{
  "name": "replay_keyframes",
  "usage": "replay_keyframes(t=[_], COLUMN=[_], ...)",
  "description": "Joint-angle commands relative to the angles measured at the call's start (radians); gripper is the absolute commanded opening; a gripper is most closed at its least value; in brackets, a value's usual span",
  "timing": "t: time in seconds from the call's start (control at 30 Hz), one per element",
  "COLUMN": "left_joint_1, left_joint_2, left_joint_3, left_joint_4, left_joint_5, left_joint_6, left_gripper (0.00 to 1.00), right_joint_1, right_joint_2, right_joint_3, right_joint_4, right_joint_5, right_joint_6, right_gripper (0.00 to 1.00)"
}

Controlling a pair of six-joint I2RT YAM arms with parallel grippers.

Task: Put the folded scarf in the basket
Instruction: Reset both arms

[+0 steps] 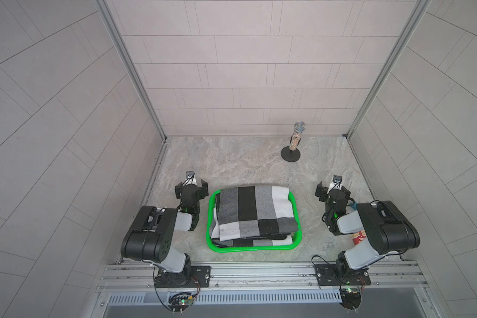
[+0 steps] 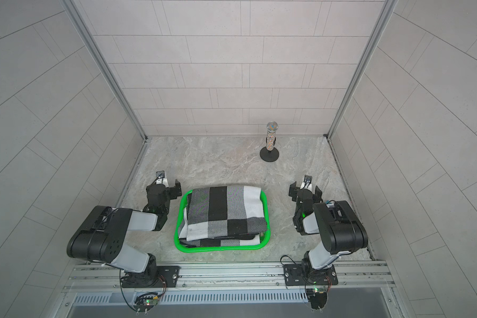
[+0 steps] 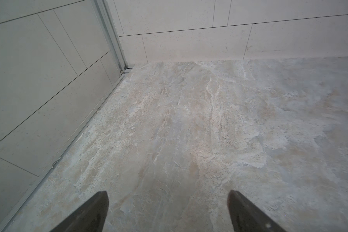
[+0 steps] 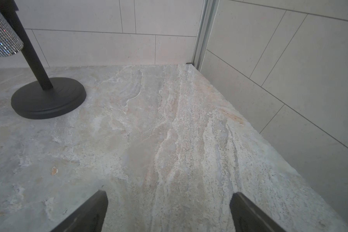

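**Scarf resting in the basket, both tools clear**

The folded scarf [image 1: 255,213], checked in black, grey and white, lies inside the green basket [image 1: 211,209] near the front middle of the worktop [image 1: 245,162]. It fills the basket almost from rim to rim; its far edge rides up over the far rim, and a lower fold shows at the near side, just inside the near rim.

Judged from this, the placing looks done, and what remains is a clean retreat. Doing that well means keeping both arms off the fabric, since any brush could drag the raised far edge out over the rim. If a tidy-up were wanted, a light press on that far edge would seat it.

The left tool [image 1: 191,189] stands just beside the basket's left rim, jaws spread and empty. The right tool [image 1: 331,190] sits farther off on the other side, also spread and holding nothing; both wrist views show only bare worktop between the fingertips [image 3: 100,202]. A glittery microphone on a black stand [image 1: 294,143] stands well apart toward the back.
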Motion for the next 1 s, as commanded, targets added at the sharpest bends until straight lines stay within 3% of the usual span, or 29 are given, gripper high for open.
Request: replay_keyframes(t=[0.0,0.07,0.13,0.97], left_joint_1=[0.008,0.053,0.075,0.075], left_joint_2=[0.005,0.016,0.022,0.02], left_joint_3=[0.021,0.06,0.076,0.065], left_joint_4=[0.005,-0.058,-0.085,-0.061], left_joint_5=[-0.009,0.032,0.002,0.006], left_joint_6=[-0.009,-0.051,-0.095,-0.096], left_gripper=[1.0,1.0,1.0,1.0], right_joint_1=[-0.003,-0.004,-0.001,-0.003], right_joint_2=[0.006,-0.017,-0.009,-0.011], right_joint_3=[0.03,0.07,0.113,0.108], right_joint_4=[0.023,-0.093,-0.157,-0.15], right_joint_5=[-0.01,-0.004,0.01,0.003], right_joint_6=[-0.015,0.0,-0.01,-0.009], right_gripper=[1.0,1.0,1.0,1.0])
